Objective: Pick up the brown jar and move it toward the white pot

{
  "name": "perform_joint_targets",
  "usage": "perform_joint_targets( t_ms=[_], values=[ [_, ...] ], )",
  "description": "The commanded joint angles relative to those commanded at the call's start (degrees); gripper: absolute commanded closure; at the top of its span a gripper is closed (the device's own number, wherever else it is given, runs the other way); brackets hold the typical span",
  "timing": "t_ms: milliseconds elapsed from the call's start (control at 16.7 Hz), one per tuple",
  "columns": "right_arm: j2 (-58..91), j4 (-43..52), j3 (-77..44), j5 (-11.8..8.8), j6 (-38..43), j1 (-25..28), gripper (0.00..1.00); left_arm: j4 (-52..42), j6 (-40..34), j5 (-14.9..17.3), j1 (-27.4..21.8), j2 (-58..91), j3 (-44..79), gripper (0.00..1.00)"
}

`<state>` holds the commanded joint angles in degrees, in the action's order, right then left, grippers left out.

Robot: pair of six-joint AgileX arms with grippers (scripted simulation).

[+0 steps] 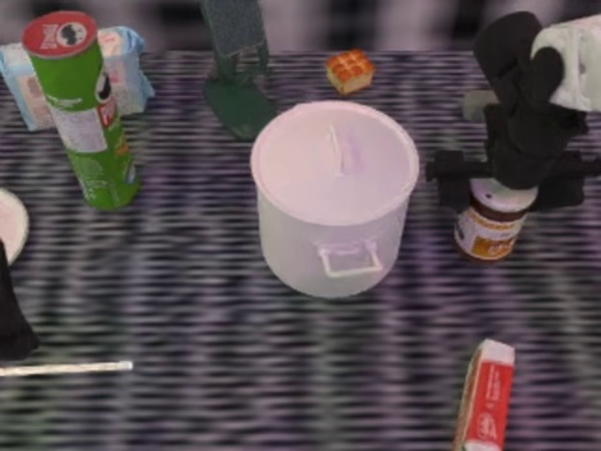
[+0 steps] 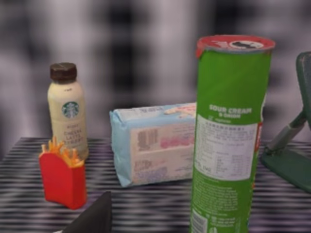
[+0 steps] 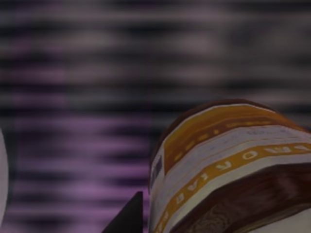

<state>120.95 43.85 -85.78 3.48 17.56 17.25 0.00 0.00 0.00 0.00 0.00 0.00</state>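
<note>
Brown jar (image 1: 489,228): right of frame, upright, just right of white pot (image 1: 333,197). Our right gripper (image 1: 512,180): clamped round its lid. Left gripper: parked, lower-left edge, jaw state not visible. Grasp apparently done; move toward pot remains.

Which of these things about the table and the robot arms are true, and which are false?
1. The right gripper is at the brown jar. True.
2. The white pot has no lid. False: a flat white lid with a handle covers it.
3. The green tube stands at the table's left side. True.
4. The brown jar stands left of the white pot. False: it is on the pot's right.
5. The left gripper holds the green tube. False: it sits at the left edge, away from the tube.
</note>
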Motion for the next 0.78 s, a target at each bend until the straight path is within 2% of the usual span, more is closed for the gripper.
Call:
perform_joint_targets(
  t_ms=[60,780],
  values=[
    [0.0,0.0,0.0,0.0,0.0,0.0,1.0,0.0,0.0,0.0,0.0,0.0,0.0,0.0],
    [0.0,0.0,0.0,0.0,0.0,0.0,0.1,0.0,0.0,0.0,0.0,0.0,0.0,0.0]
  ],
)
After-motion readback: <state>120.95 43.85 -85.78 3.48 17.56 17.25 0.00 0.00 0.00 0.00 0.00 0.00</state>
